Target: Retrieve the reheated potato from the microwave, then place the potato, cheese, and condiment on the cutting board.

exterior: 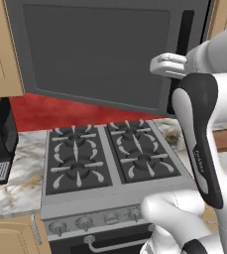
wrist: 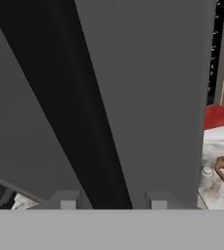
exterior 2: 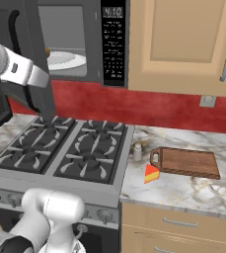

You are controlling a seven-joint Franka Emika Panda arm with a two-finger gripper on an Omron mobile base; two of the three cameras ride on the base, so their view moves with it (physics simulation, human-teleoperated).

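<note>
— Above the stove, what state is the large dark grey microwave (exterior 2: 80, 44) in?

— Its wide door (exterior: 95, 54) is swung out, and the white round plate (exterior 2: 65, 60) shows inside. A small golden-brown potato (exterior 2: 47, 50) peeks past the door's edge.

— And the hand (wrist: 111, 201)?

— Right at the door's black vertical handle (wrist: 69, 112), which runs between the two fingertips; whether it is clenched on that handle I cannot tell.

— The rest?

— On the marble surface (exterior 2: 183, 190) lies the reddish-brown wooden cutting board (exterior 2: 186, 162). The yellow-orange cheese wedge (exterior 2: 151, 173) sits just beside its looped end, the pale grey shaker bottle (exterior 2: 137, 151) near it.
</note>
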